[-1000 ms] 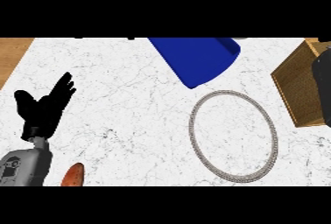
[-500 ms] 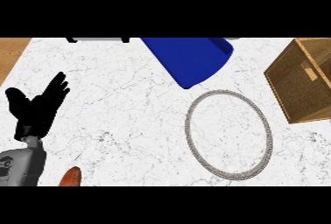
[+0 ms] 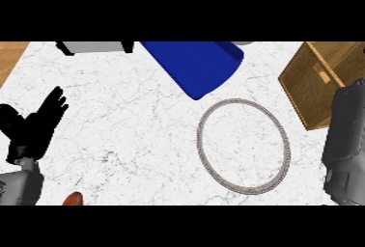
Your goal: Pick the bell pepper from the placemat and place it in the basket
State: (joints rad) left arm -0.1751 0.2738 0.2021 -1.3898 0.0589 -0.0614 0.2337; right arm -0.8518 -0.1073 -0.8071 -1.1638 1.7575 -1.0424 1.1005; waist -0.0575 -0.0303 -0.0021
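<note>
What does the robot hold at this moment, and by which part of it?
Nothing, as far as can be seen. The left hand is open at the left edge; the right hand is out of view.

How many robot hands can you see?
1. The left hand is at the left edge, open with fingers up. At the right, only a grey forearm shows; its hand may be hidden.

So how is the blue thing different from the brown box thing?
The blue container is plain deep blue; the wooden basket is tan and wood-like. The blue container stands at the counter's far edge; the wooden basket stands at the right. Both rest on the white marble counter, turned at an angle.
</note>
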